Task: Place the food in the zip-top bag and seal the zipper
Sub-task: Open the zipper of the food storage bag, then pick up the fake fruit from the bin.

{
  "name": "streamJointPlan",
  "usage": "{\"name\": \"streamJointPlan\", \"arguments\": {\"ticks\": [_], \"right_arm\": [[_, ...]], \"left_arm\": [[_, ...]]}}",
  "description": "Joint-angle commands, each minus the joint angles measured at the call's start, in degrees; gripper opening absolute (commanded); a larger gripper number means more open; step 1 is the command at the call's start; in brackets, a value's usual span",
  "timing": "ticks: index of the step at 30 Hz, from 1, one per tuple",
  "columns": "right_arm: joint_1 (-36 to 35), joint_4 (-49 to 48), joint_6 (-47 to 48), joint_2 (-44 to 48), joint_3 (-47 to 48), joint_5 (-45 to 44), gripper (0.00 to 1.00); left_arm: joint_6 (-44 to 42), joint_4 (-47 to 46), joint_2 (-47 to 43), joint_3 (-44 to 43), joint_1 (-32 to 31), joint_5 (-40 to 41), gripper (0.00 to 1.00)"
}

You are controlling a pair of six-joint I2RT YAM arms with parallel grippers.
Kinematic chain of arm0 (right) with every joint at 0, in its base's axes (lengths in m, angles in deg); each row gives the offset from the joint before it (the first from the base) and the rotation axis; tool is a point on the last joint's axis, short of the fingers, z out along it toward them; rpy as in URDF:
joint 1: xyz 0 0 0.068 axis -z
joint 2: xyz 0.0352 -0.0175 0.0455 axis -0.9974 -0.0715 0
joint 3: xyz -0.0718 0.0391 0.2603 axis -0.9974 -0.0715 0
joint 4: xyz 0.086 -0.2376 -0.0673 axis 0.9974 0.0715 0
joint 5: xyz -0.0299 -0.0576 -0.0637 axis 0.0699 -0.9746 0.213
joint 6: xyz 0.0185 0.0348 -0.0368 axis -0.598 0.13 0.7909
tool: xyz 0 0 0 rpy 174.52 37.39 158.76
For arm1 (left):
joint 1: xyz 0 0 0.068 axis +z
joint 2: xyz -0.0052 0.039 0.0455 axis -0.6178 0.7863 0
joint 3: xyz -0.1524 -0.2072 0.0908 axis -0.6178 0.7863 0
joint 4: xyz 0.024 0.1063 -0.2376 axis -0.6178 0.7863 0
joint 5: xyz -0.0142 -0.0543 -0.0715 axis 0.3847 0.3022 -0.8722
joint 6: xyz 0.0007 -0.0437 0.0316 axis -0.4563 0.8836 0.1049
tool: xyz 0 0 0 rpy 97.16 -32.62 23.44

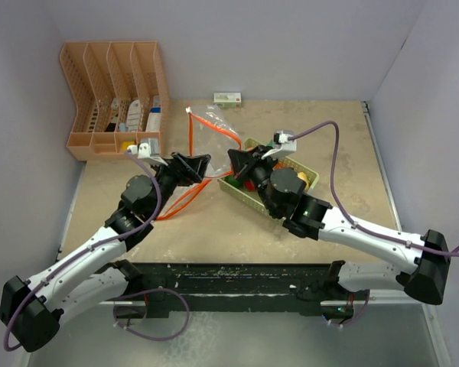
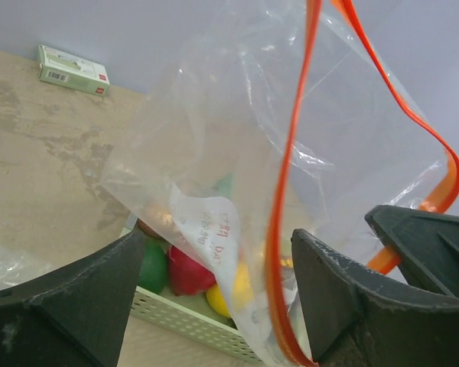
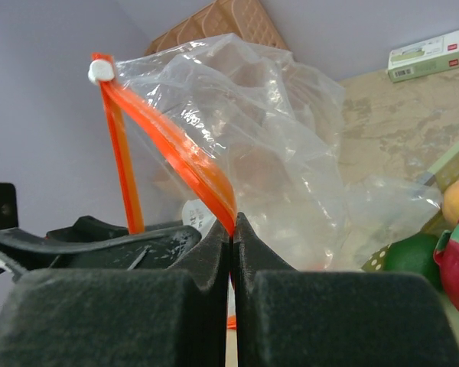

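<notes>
The zip-top bag point(image 1: 214, 136) hangs crumpled between my two grippers, held up off the table. My right gripper point(image 3: 233, 223) is shut on the orange-red zipper point(image 3: 180, 149), and the white slider tab point(image 3: 101, 71) sits at the strip's upper end. The left gripper point(image 2: 214, 306) stands open with a loop of the zipper point(image 2: 279, 252) and bag film running between its fingers, close to the right finger point(image 2: 344, 298). The food lies in the pale green tray point(image 2: 191, 321): a green piece point(image 2: 153, 267), a red one point(image 2: 187, 271) and a yellow one point(image 2: 229, 294), seen through the film.
An orange desk organizer point(image 1: 115, 99) stands at the back left. A small white box point(image 1: 227, 98) lies by the back wall. The green tray point(image 1: 237, 193) sits right under my right arm. A slack end of the zipper point(image 1: 176, 205) trails onto the table by my left arm.
</notes>
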Motion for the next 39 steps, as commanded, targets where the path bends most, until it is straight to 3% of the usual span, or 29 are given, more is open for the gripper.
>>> {"name": "streamJointPlan", "arguments": {"ticks": [1, 3, 4, 9, 13, 21, 23, 25, 28, 32, 36, 39], "right_arm": [[-0.2, -1.5, -1.5, 2.4, -0.7, 2.2, 0.00], [-0.2, -0.3, -2.1, 3.1, -1.4, 2.4, 0.00], [-0.2, 0.3, -2.4, 3.5, -1.7, 2.4, 0.00], [-0.2, 3.8, -3.5, 5.4, -3.3, 0.9, 0.00], [-0.1, 9.7, -6.1, 5.7, -2.9, -1.9, 0.00], [-0.2, 18.7, -7.4, 6.4, -1.4, -7.7, 0.02], [-0.1, 20.4, -6.6, 6.4, -0.5, -8.1, 0.20], [-0.2, 17.1, -1.1, 7.2, -0.3, -6.2, 0.45], [-0.2, 11.0, 8.9, 8.9, -0.4, 4.2, 0.79], [-0.2, 14.6, 13.2, 11.1, 1.6, 11.2, 0.85], [-0.2, 25.3, 8.0, 13.1, 4.5, 5.4, 0.87], [-0.2, 27.1, 7.5, 15.7, 2.8, 3.6, 0.90]], "left_arm": [[-0.6, -7.2, -0.1, 1.0, -0.2, 2.2, 0.78], [-1.4, -7.7, 0.1, 0.8, -0.3, 2.6, 0.69], [-2.0, -7.9, 0.2, 0.5, -0.2, 2.6, 0.59], [-3.7, -7.2, 0.2, -0.5, -0.2, 3.2, 0.00], [-6.1, -2.7, -1.6, -2.1, -0.3, 4.4, 0.00], [-13.6, 15.8, -9.3, -9.9, -0.3, 12.6, 0.00], [-15.1, 20.1, -10.4, -12.5, -0.3, 14.9, 0.00], [-16.6, 23.7, -10.9, -15.1, -0.2, 16.3, 0.00], [-18.2, 27.2, -10.5, -17.5, -0.2, 17.7, 0.00], [-19.4, 30.5, -9.3, -19.2, -0.3, 19.2, 0.00], [-20.3, 35.6, -8.5, -21.3, -0.2, 21.9, 0.00], [-20.9, 38.5, -9.0, -22.3, -0.2, 24.6, 0.00]]}}
